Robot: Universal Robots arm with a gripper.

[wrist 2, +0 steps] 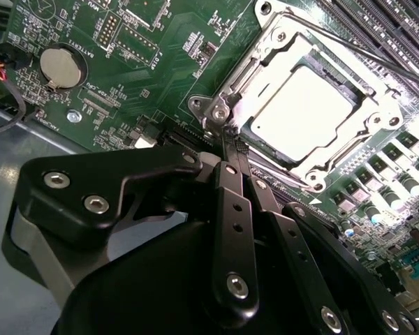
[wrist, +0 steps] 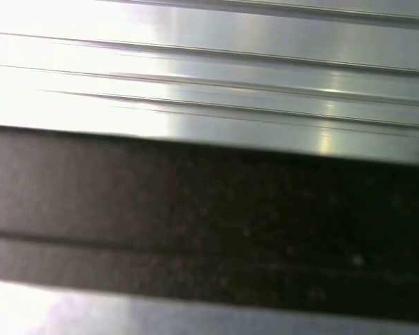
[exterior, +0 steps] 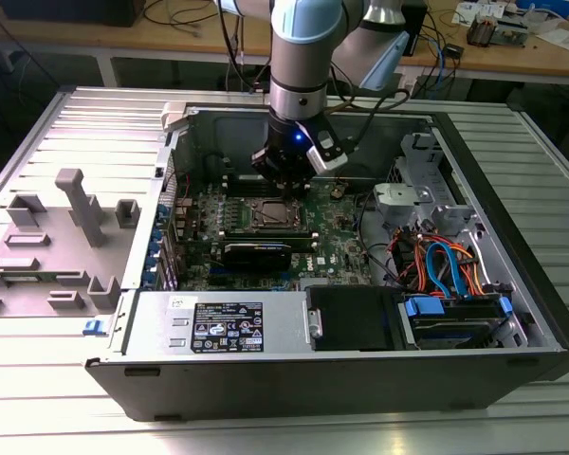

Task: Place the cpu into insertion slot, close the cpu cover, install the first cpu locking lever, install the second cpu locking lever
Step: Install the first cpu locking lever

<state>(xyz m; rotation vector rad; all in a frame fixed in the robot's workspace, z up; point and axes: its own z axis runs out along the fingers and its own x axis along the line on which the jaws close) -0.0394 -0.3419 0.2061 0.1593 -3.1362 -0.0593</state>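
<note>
Open computer case (exterior: 512, 284) on ribbed bench (exterior: 38, 142), laid flat so the green motherboard (wrist 2: 126, 91) faces up.
Insertion slot (exterior: 267, 214): cpu (wrist 2: 300, 112) seated, cpu cover (wrist 2: 377, 105) lying over it.
Hand (wrist 2: 229, 136): narrow, holding nothing, tips at the cover's corner.
Nearby: memory slots (wrist 2: 398, 35), coin battery (wrist 2: 60, 68).

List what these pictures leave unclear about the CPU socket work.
- Exterior view: the insertion slot is too small to show whether the levers are latched; the gripper hides its far edge.
- Second wrist view: the cpu sits under the cpu cover; the fingertips, closed together, mask the socket's near corner, and glare washes out the chip's top.
- First wrist view: blurred bands, nothing identifiable.
</note>
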